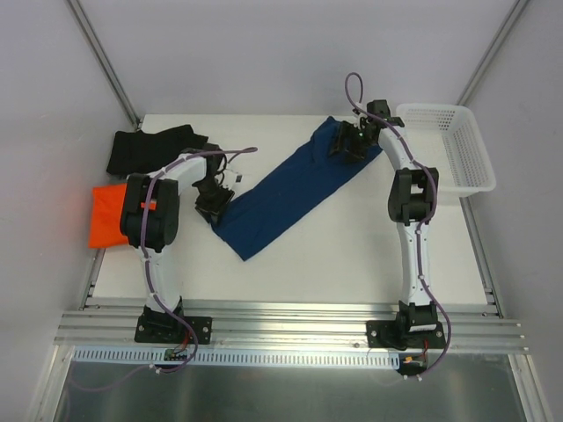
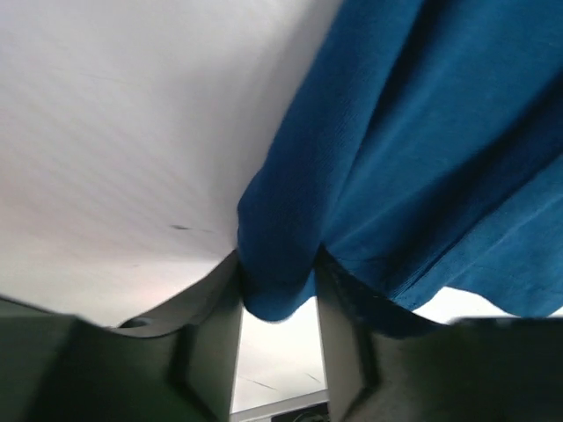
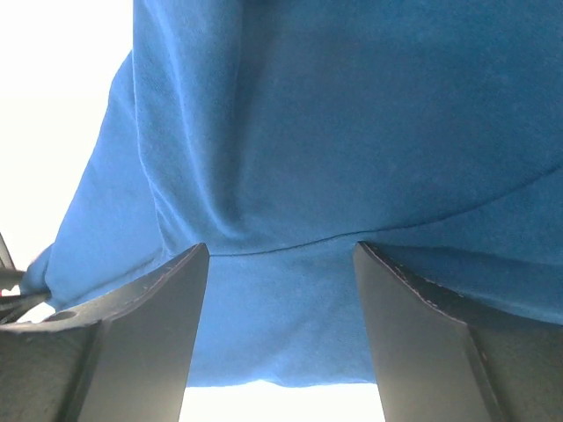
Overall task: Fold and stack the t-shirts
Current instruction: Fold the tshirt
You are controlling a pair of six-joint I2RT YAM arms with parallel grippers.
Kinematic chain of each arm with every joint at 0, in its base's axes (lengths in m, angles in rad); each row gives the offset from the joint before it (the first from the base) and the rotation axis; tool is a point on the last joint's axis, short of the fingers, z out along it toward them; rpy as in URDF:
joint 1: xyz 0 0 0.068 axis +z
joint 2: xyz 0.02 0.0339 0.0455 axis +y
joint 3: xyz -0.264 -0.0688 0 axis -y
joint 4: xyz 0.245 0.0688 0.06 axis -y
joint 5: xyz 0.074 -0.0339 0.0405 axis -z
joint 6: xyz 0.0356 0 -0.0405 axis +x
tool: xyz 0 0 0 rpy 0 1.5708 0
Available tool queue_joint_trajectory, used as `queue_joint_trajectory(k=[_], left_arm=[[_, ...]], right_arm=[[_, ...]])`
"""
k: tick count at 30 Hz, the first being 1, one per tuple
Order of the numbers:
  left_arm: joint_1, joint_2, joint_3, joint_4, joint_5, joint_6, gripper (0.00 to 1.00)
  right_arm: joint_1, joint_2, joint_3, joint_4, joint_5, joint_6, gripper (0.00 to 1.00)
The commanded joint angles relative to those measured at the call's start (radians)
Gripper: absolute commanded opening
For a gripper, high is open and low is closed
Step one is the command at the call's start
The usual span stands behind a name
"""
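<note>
On the table the navy shirt lies as a long band, slanting from near-left to far-right. My left pincer, at the near end, is closing on a fold of that corner. My right pincer stands wide over the far end.

Seen from above, the left gripper sits under its own wrist, so its closing on the near corner of the navy t-shirt is hidden, and the right gripper covers that shirt's far end. The left arm hides one edge of the orange t-shirt and part of the black t-shirt. In both wrist views the navy cloth runs off the picture's edges.
</note>
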Motion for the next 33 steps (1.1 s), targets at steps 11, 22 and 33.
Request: queue_joint_trajectory(k=[11, 22, 33], left_arm=[[-0.144, -0.080, -0.290, -0.121, 0.271, -0.075, 0.00], [-0.313, -0.100, -0.290, -0.119, 0.345, -0.096, 0.00], [-0.438, -0.031, -0.183, -0.125, 0.389, -0.112, 0.00]], right_arm=[[0.065, 0.044, 0.093, 0.119, 0.037, -0.001, 0.72], [0.090, 0.064, 0.120, 0.182, 0.040, -0.002, 0.71], [0.139, 0.098, 0.156, 0.201, 0.028, 0.029, 0.71]])
